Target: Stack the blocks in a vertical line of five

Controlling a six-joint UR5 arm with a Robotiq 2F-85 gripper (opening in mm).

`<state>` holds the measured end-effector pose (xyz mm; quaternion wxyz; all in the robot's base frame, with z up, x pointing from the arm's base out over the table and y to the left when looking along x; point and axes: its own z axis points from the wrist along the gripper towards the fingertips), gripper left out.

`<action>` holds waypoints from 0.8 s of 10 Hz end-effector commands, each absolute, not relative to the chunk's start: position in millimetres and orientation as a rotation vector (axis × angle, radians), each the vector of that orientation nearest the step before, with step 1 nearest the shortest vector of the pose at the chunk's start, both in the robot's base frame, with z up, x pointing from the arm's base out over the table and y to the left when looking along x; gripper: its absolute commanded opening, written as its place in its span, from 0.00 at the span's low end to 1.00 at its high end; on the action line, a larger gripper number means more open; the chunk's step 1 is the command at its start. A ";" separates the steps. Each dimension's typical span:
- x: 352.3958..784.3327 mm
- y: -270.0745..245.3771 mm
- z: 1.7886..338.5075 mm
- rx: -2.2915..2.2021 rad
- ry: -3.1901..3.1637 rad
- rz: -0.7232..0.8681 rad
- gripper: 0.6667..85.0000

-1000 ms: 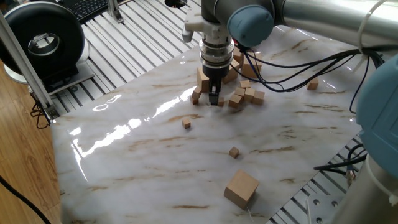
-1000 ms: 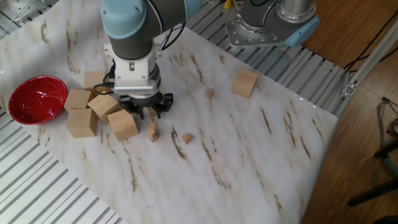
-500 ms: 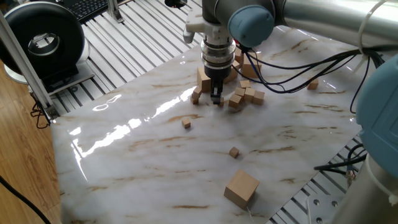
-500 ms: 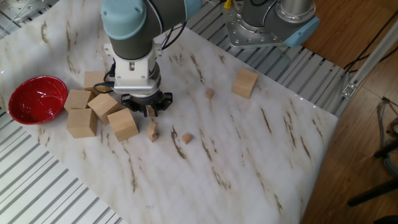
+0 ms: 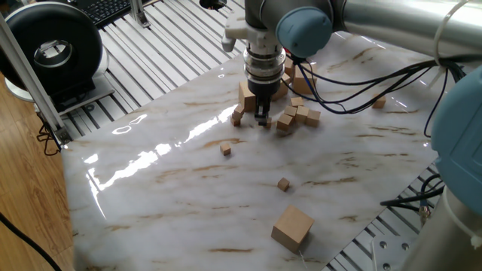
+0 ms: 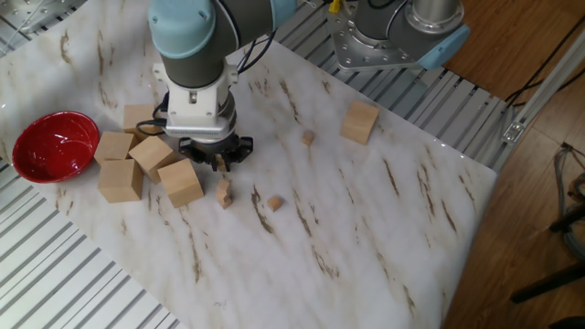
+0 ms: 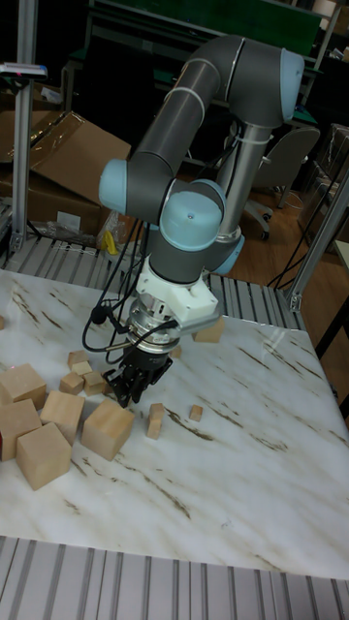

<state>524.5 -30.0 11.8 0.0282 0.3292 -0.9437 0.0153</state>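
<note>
Gripper (image 5: pixel 260 119): pointing straight down at the marble table (image 5: pixel 173 188), fingertips low, at or just above the surface. Fingers (image 7: pixel 126 386) close together with a narrow gap. Whether a block sits between them cannot be told; the wrist and fingers hide that spot in all three views.

Blocks, small, plain wood:
- Two stacked (image 6: pixel 223 193), upright, just in front of the gripper in the other fixed view; same stack in the tall view (image 7: pixel 154 420), beside a large cube.
- One loose (image 6: pixel 274 203) near the stack, apart from it.
- One loose (image 6: pixel 308 138) farther off, toward the mid-sized cube.
- In the first fixed view, loose blocks at (image 5: pixel 225 150) and (image 5: pixel 283 184), well apart, on open table.
- One (image 5: pixel 379 102) far off by the cables.

Other items:
- Large cubes (image 6: pixel 181 183) clustered just beside the gripper, some touching each other.
- Mid-sized cube (image 6: pixel 360 122) alone near the table's far edge.
- Red bowl (image 6: pixel 50 146) at the table edge, next to the large cubes.

Change against half a second and one second earlier: the gripper sits slightly to one side, at the same height. Its fingers look marginally closer together. Blocks, cubes and bowl are unmoved.
</note>
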 end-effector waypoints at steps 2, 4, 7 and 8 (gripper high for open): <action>522.1 -27.0 20.4 0.958 -2.925 0.022 0.28; 524.0 -27.3 23.8 0.939 -2.935 0.027 0.28; 522.8 -33.5 41.5 0.857 -2.932 0.070 0.29; 523.9 -31.8 44.9 0.828 -2.942 0.067 0.29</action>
